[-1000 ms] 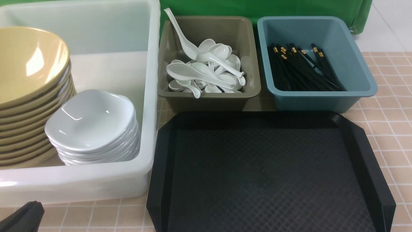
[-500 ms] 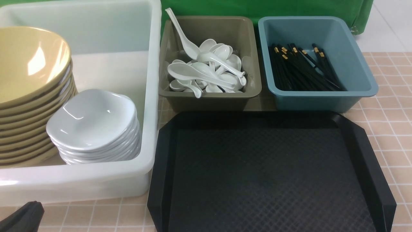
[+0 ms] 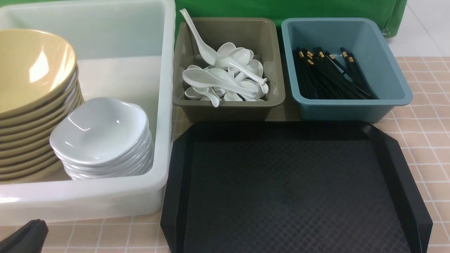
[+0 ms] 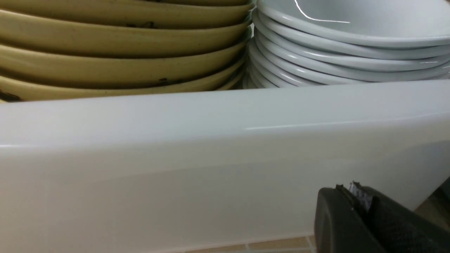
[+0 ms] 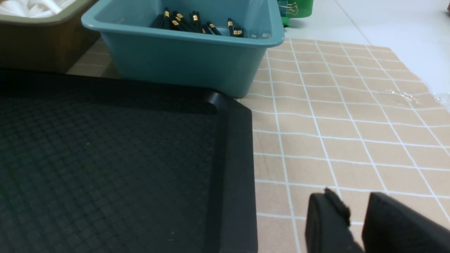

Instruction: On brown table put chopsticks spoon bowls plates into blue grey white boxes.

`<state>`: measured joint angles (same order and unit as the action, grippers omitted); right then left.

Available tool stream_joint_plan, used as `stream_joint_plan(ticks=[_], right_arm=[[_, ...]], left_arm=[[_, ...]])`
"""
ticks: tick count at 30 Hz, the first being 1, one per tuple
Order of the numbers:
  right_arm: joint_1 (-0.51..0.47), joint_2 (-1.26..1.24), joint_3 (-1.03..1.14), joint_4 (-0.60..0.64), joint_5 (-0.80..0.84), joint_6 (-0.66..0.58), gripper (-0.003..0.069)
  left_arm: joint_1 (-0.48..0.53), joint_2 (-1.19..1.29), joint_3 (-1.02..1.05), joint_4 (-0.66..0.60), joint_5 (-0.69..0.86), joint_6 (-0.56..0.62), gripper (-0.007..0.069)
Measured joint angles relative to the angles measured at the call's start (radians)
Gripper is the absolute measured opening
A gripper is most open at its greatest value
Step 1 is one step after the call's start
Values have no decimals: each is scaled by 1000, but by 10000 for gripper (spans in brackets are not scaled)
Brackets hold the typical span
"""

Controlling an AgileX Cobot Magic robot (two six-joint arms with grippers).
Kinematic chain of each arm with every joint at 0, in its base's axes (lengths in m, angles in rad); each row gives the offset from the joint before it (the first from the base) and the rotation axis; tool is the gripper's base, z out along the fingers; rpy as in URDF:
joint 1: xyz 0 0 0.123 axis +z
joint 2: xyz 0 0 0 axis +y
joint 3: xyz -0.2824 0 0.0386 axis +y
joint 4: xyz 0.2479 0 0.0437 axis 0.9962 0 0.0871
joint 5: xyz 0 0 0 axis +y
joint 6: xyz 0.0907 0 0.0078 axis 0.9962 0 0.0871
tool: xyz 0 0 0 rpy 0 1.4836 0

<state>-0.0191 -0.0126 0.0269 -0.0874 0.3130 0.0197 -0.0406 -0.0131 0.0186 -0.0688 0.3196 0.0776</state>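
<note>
Front view: tray (image 3: pixel 295 186) bare, nothing has budged over the last second, so sorting looks done.
Bowls (image 3: pixel 33 80) and plates (image 3: pixel 100 135): stacked in white tub (image 3: pixel 165 105), left.
Spoons (image 3: pixel 225 77): grey bin (image 3: pixel 228 105), far middle.
Chopsticks (image 3: pixel 330 75): blue bin (image 3: pixel 351 109), far right.
Left claw (image 4: pixel 362 207): shut, empty, near tub wall.
Right claw (image 5: pixel 355 218): slightly apart, easing wider, holding nothing, over table (image 5: pixel 351 123).

- The left gripper (image 4: pixel 362 207) sits low just before the white tub (image 4: pixel 211 158), jaws pressed together.
- The right gripper (image 5: pixel 355 214) hovers beside the black tray (image 5: pixel 232 158), jaws slightly parted, empty.
</note>
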Motion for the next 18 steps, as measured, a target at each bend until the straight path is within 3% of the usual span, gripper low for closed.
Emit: stream_joint_plan(ticks=[18], right_arm=[[0,0,0,0,0,0,225]], left_arm=[[0,0,0,0,0,0,4]])
